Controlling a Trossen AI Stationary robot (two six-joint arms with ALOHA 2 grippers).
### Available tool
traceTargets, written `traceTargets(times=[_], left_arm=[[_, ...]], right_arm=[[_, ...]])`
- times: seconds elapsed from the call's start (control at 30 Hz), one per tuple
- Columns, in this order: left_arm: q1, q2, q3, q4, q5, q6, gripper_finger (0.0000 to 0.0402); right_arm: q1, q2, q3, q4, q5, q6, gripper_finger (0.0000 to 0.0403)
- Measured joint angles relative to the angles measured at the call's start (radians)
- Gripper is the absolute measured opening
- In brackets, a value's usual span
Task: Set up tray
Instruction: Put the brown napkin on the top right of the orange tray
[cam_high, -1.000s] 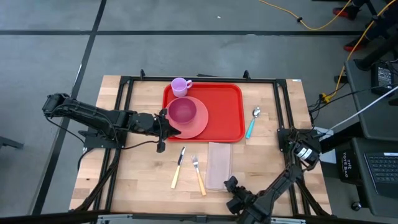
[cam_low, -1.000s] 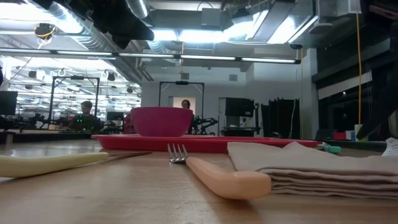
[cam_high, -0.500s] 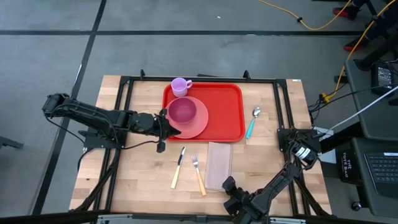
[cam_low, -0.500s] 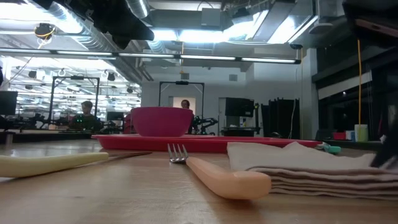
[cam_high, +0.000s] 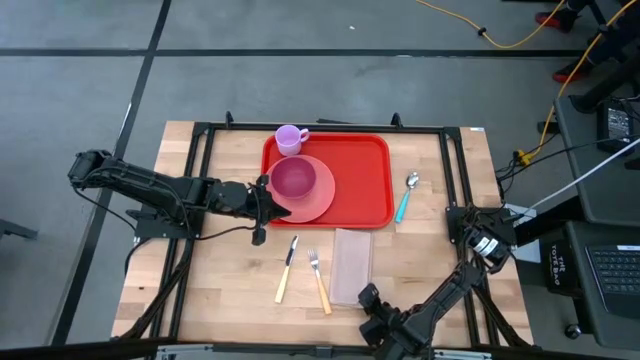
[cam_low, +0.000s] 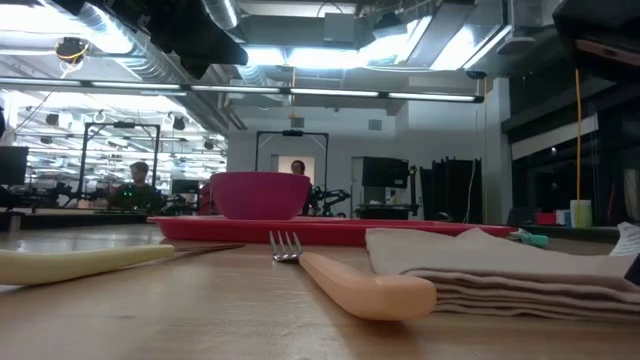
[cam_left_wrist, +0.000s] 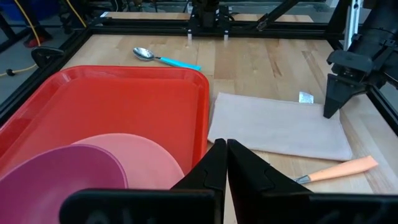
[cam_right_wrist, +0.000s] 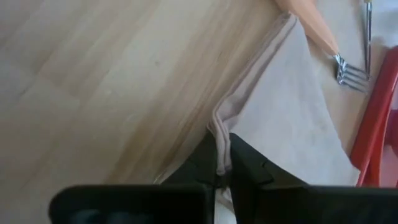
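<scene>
So far the tray (cam_high: 355, 180) is carrying plate (cam_high: 318, 195), bowl (cam_high: 294, 178) and cup (cam_high: 290, 139). The right gripper (cam_right_wrist: 222, 163) is pinching the napkin (cam_high: 352, 266) at six o'clock; the left gripper (cam_left_wrist: 225, 163) is sitting clenched beside the plate; cutlery is waiting on the bench (cam_high: 230, 270).

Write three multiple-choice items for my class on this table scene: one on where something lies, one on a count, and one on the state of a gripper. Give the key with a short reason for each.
1. Where does the spoon lie?
A. On the table, right of the tray
B. In the bowl
C. On the napkin

2. How many pieces of cutlery lie on the table?
A. One
B. Three
C. Five

3. What is the right gripper doing?
A. Shut on the napkin's edge
B. Holding the fork
C. Open above the cup

Key:
1. A: the spoon rests on bare wood beside the red tray.
2. B: knife, fork and spoon.
3. A: its fingers pinch the folded edge of the napkin at the table's near side.
</scene>
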Motion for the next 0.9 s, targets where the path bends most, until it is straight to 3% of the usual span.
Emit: traceTargets(times=[0.2,0.57,0.9], left_arm=[[0.000,0.000,0.000,0.005,0.000,0.000,0.0007],[0.000,0.000,0.000,0.017,0.001,-0.002,0.0004],[0.000,0.000,0.000,0.020,0.005,-0.002,0.0006]], right_arm=[[-0.018,-0.015,0.048,-0.074,-0.069,0.072,0.0022],[-0.032,-0.203,0.055,-0.106,-0.123,0.163,0.0022],[-0.058,-0.381,0.055,-0.119,-0.131,0.134,0.0022]])
